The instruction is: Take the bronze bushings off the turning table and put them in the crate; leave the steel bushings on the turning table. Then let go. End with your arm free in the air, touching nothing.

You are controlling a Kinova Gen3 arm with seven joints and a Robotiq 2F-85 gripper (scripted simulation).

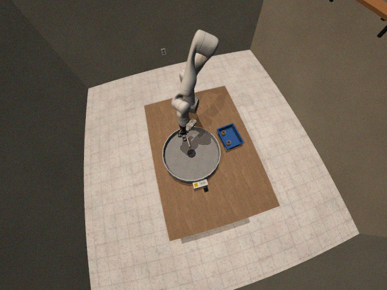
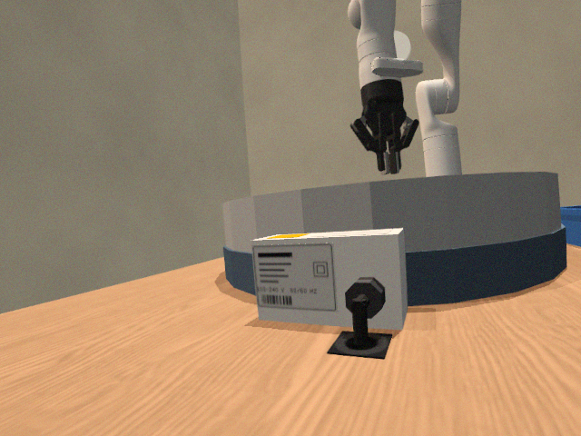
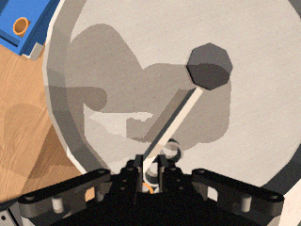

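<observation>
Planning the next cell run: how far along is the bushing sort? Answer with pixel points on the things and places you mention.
Done: two bronze bushings (image 1: 223, 134) (image 3: 14, 28) sit in the crate (image 1: 233, 135) (image 2: 570, 214) (image 3: 35, 29).
In hand: nothing; the gripper (image 1: 184, 138) (image 2: 389, 173) (image 3: 150, 164) is over the turning table (image 1: 199, 168) (image 2: 328, 206) (image 3: 254, 118), fingers slightly apart.
Left: at least one bronze piece (image 3: 149, 186), partly hidden in the wrist view. Steel bushings (image 3: 177, 154) stay.

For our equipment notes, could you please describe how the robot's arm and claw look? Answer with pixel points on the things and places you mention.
The arm is pale grey-white, with smooth rounded segments and thin seam lines. The claw (image 1: 184, 138) (image 2: 388, 173) (image 3: 150, 164) is black, with two angular, linked fingers. No cables are visible.
</observation>
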